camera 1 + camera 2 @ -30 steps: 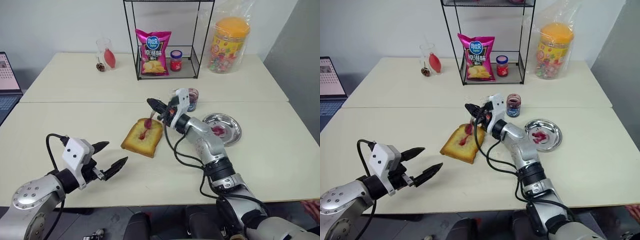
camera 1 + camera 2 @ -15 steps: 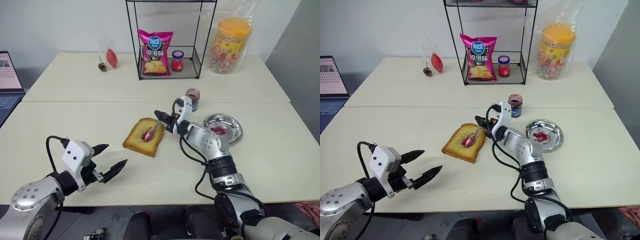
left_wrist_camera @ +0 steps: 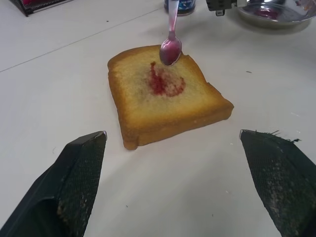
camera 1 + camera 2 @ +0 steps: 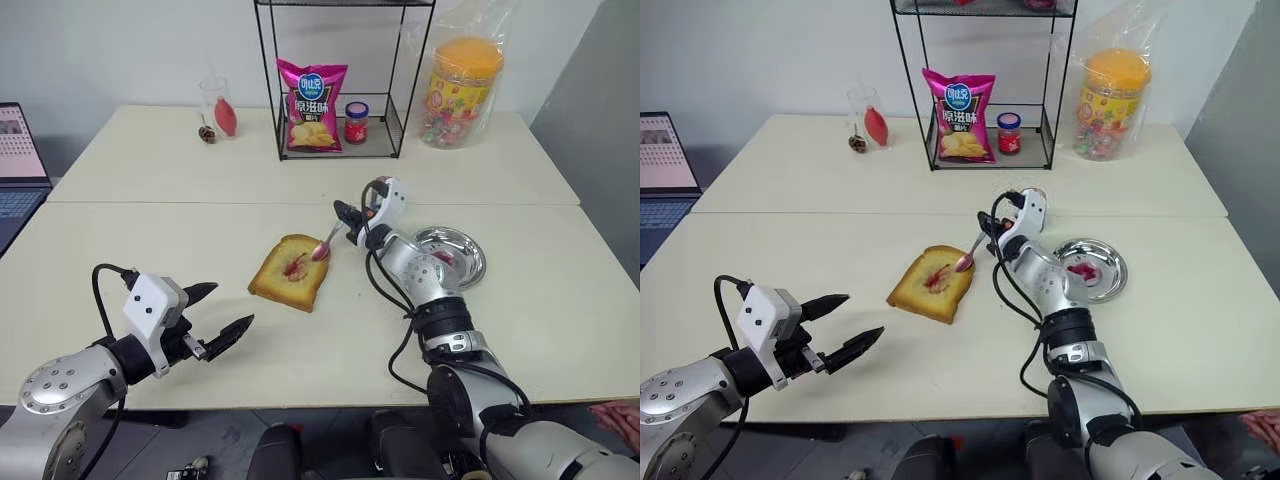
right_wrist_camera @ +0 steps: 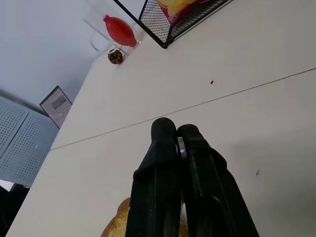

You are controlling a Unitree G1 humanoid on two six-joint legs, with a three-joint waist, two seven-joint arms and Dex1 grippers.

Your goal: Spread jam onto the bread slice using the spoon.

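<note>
The bread slice lies flat near the middle of the worktop, with a small patch of jam at its centre and most of its top face bare. The right tool is clamped tight on the handle of the spoon, whose stained bowl hangs just above the slice's edge at about 2 o'clock from the jam patch, seemingly clear of the crumb. The left tool sits well off at 7 o'clock from the bread, its fingers spread wide and holding nothing.

The main risk, as I judge it, is the slice sliding: nothing pins it, so a sideways stroke could push it along. The thin handle could also twist in the pinch, tilting the bowl and smearing jam onto the worktop.
</note>
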